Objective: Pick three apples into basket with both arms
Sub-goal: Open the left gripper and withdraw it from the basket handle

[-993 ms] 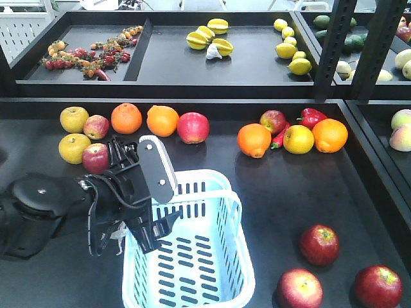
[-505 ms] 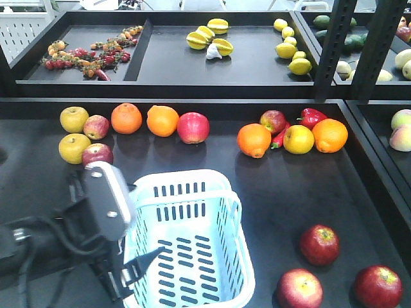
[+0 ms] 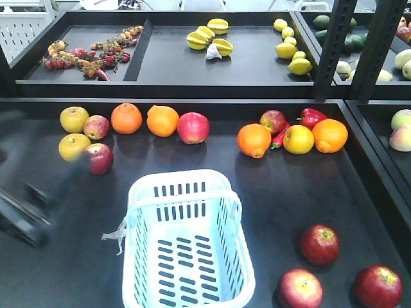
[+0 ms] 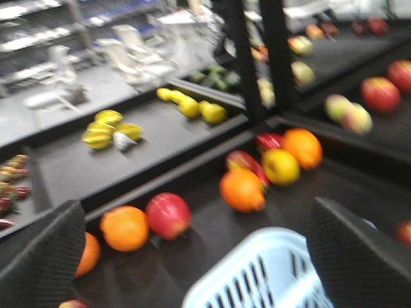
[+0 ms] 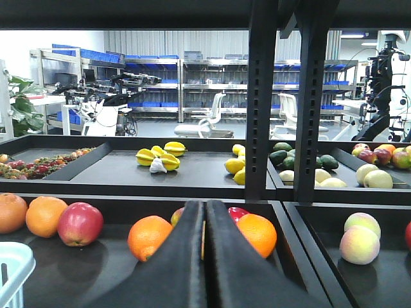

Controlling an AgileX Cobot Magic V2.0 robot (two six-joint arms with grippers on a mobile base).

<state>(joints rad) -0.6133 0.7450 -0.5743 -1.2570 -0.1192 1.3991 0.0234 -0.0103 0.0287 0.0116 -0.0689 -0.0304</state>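
- Sitting at the surface's [image 3: 282, 192] near edge, the basket [image 3: 186, 179]; three apples [image 3: 319, 244] lie toward the near right corner.
- Left wrist: left tool [image 4: 196, 218] spread wide off to the left of the basket.
- Right wrist: right tool [image 5: 205, 218] pressed shut on nothing.

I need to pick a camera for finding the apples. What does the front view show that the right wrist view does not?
Only front: the three apples, to the right of the basket. Only right wrist: the shut right gripper and a room with shelves behind. Both: starfruit, lemons, oranges and at least a corner of the basket.
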